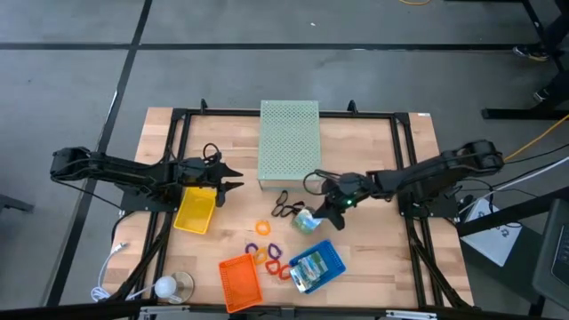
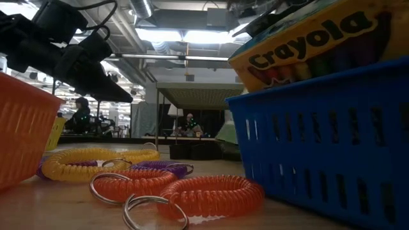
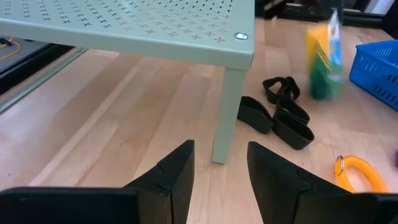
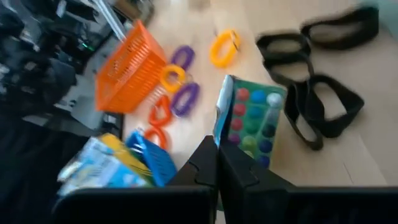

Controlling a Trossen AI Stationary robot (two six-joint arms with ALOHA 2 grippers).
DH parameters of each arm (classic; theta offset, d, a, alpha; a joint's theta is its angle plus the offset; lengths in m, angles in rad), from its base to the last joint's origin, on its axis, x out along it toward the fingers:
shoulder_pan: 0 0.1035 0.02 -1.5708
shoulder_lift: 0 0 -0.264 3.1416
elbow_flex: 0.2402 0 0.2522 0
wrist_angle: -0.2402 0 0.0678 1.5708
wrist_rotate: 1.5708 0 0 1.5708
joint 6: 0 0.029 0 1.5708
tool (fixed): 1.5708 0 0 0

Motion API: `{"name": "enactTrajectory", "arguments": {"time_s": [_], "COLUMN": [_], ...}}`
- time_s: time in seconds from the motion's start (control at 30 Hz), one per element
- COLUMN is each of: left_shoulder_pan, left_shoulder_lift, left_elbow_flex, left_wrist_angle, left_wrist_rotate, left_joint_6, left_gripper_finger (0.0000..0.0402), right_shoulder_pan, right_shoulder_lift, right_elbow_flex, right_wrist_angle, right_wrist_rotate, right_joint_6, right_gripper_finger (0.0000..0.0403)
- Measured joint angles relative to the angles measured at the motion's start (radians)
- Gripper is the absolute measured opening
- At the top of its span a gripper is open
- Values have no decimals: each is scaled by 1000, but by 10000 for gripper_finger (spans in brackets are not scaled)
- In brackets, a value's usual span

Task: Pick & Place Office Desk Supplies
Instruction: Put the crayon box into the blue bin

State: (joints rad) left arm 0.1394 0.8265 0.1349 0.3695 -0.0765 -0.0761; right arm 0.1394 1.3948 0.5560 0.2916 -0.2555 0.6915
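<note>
The right tool (image 1: 322, 216) sits near the middle of the counter (image 1: 373, 151), its jaws pinched shut on the top edge of a printed packet (image 4: 252, 121) that hangs clear of the counter near the black loops (image 4: 317, 102). The grasp step looks done; the lift is under way and next comes a carry, probably toward the blue tray (image 1: 331, 256) near the front edge. The left tool (image 1: 233, 177) hovers open over the bare counter between the yellow tray (image 1: 196, 212) and the green shelf, holding nothing.
</note>
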Motion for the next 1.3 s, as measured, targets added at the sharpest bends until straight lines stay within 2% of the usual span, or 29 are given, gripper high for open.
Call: {"name": "enactTrajectory", "arguments": {"time_s": [0.13,0.23,0.3,0.47,0.6,0.67,0.9,1.1,1.3], "left_shoulder_pan": [0,0,0,0,0,0,0,0,0], "left_shoulder_lift": [0,0,0,0,0,0,0,0,0], "left_elbow_flex": [0,0,0,0,0,0,0,0,0], "left_wrist_angle": [0,0,1,6,29,34,25,25,24], "left_wrist_rotate": [0,0,-2,-8,-7,-4,2,26,46], "left_joint_6": [0,0,7,20,35,53,56,88,86], "left_gripper_finger": [143,143,143,143,143,143,143,143,143], "right_shoulder_pan": [6,35,60,135,196,228,339,423,475], "right_shoulder_lift": [-104,-141,-141,-79,-6,32,163,258,274], "right_elbow_flex": [16,87,169,436,652,741,891,912,918], "right_wrist_angle": [-74,-188,-305,-726,-1044,-1136,-1198,-1215,-1215], "right_wrist_rotate": [20,68,131,317,420,451,473,472,481], "right_joint_6": [8,19,57,212,337,400,624,827,913], "right_gripper_finger": [1,1,1,0,0,0,0,0,0]}}
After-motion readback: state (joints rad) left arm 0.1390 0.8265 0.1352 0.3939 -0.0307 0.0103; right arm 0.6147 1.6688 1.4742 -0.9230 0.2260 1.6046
